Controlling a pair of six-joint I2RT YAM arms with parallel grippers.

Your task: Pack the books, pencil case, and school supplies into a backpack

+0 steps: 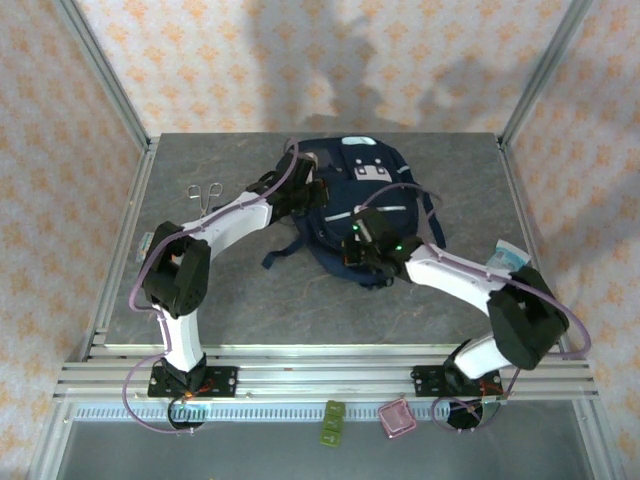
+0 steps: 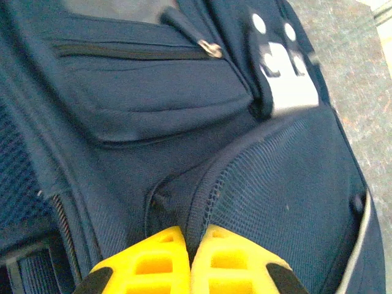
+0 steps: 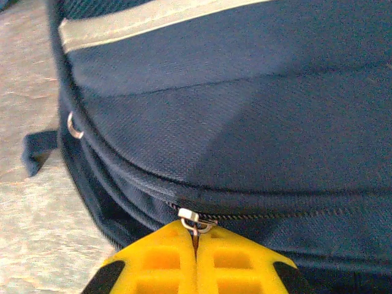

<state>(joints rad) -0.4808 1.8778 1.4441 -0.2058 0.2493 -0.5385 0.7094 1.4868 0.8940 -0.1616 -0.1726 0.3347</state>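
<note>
The navy-blue backpack (image 1: 372,190) lies in the middle of the table, with white-grey stripes and a pale patch (image 2: 288,79). My left gripper (image 2: 190,233) is at its left side (image 1: 303,192), shut on a ridge of fabric at the edge of a mesh side pocket (image 2: 275,196). My right gripper (image 3: 196,229) is at the near edge of the backpack (image 1: 362,243), shut on the metal zipper pull (image 3: 195,220) of a closed zipper (image 3: 275,215). The books, the pencil case and the school supplies are hidden.
Metal scissors (image 1: 205,193) lie on the table left of the backpack. A pale blue item (image 1: 510,256) sits at the right table edge by my right arm. A green piece (image 1: 333,420) and a pink square piece (image 1: 397,418) rest below the front rail. Frame posts stand at the back corners.
</note>
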